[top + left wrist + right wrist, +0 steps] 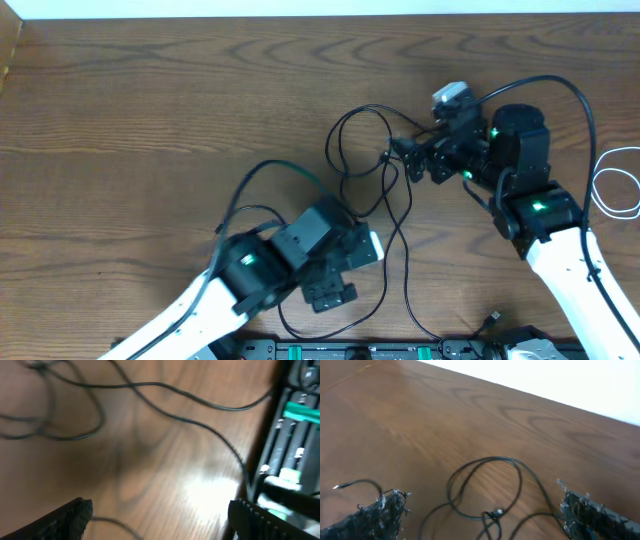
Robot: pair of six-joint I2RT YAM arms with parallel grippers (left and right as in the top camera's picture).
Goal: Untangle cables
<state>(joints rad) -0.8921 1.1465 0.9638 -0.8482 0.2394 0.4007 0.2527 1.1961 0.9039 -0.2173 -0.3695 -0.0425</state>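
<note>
- left jaws wide apart, empty; right jaws wide too, tangle (492,512) just ahead
- black cable (490,458): mid-surface (150,90), loops at far end, long run toward near edge
- white cable (594,195): coiled at right edge, well apart
- thin, limp, light, probably slippery; pinch just beside tangle

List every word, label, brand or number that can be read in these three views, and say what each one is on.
No text can be read.
The black cable, white cable and wooden table show no lettering.
The equipment rail at the table's near edge is too blurred to show any marking.
</note>
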